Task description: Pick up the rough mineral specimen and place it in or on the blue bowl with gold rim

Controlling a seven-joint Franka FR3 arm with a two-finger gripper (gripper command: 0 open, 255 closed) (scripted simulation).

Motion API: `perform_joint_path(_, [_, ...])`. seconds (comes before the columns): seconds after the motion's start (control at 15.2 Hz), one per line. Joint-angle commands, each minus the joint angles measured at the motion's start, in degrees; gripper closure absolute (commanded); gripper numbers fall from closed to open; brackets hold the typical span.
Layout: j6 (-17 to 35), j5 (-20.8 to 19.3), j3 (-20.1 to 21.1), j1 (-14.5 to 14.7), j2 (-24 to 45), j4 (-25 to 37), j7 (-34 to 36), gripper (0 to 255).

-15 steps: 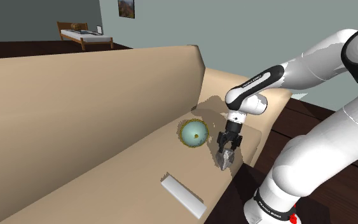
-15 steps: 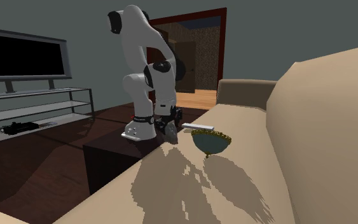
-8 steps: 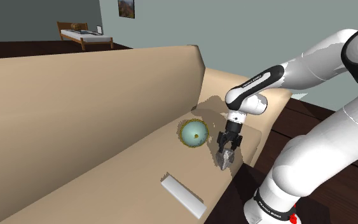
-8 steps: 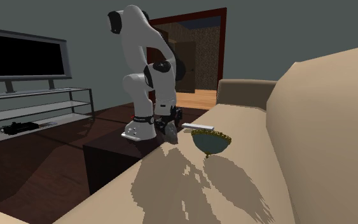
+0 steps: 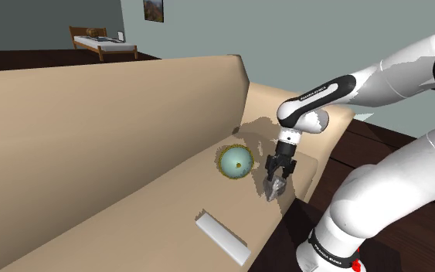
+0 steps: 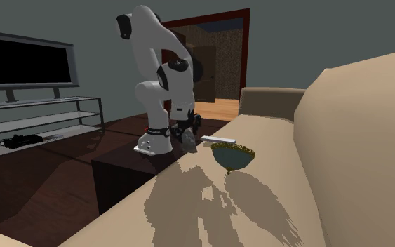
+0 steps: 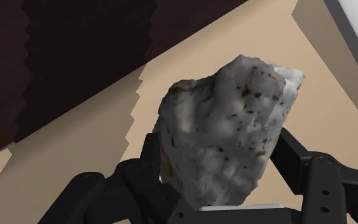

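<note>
Sofa (image 5: 115, 154) below downturned claw (image 5: 273, 190) with rock (image 7: 228, 133)

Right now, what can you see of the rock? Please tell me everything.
The rock is a rough, angular lump, white to pale grey with dark specks, stony in look. The gripper is shut on it: a black finger presses each side, and the rock juts out past the fingertips. It is low over the tan sofa seat, near its front edge, beside the bowl but apart from it. Whether it touches the seat I cannot tell.
</note>
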Motion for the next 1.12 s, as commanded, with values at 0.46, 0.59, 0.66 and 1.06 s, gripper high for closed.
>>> perform_joint_path(0.46, [-8.7, -1.8, 2.2, -1.5, -6.6, 2.8, 3.8, 255])
perform_joint_path(0.59, [-10.6, -2.0, 2.6, -1.8, -7.8, 3.6, 4.5, 255])
perform_joint_path(0.66, [-11.5, -2.0, 2.8, -1.8, -8.3, 4.1, 4.8, 255])
perform_joint_path(1.06, [-16.9, -2.2, 4.1, -2.2, -11.2, 6.9, 6.6, 255])
